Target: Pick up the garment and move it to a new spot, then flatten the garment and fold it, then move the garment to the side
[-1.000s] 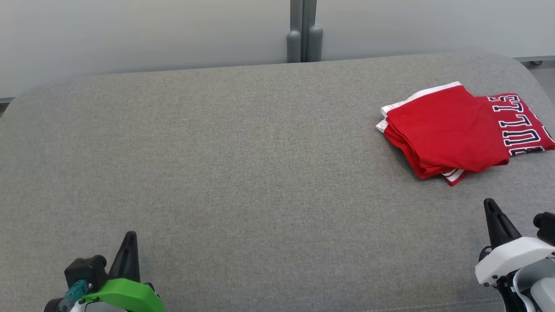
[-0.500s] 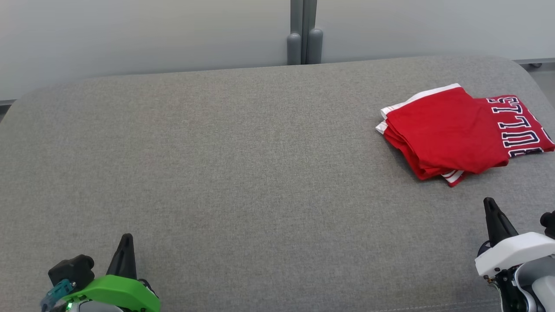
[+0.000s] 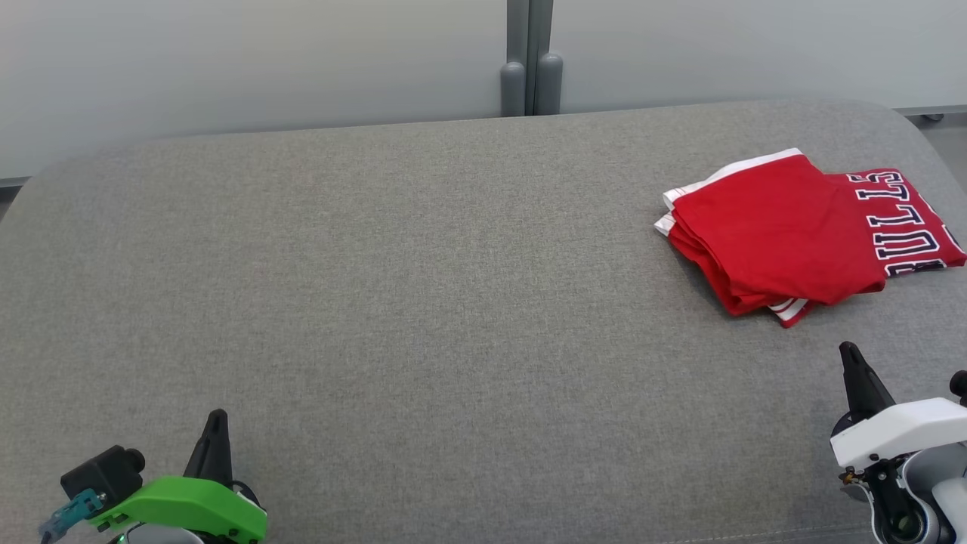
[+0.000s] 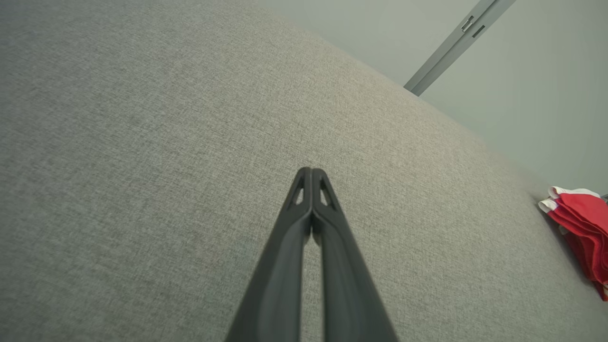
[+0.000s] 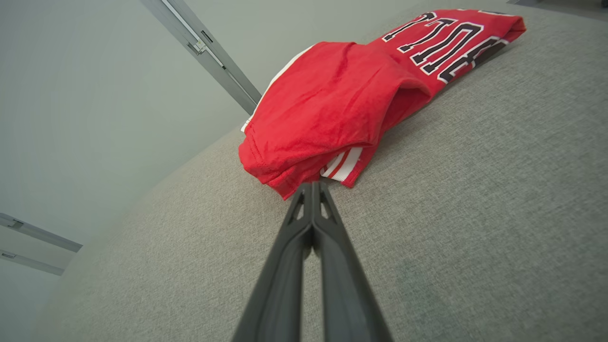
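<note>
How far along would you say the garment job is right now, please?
Done, apparently: the red garment lies folded in a compact stack at the right side of the grey cushion. In hand: nothing; the left gripper and right gripper are shut, empty, apart from it. Left: seemingly nothing.

Fwd of L pincer [image 3: 217, 423]: bare grey bench [image 3: 423, 287], nothing in the way up to its far edge. Sideways btwn L pincer and R pincer [image 3: 850, 357]: same, open fabric all across. Only obstacle on the bench is a folded red garment [image 3: 778, 234], a low stack straight ahead of the R pincer tip w/ a strip of bare fabric btwn them. Past the far edge, a pale wall [image 3: 264, 60] w/ a grey post [image 3: 531, 53] blocks reach.
</note>
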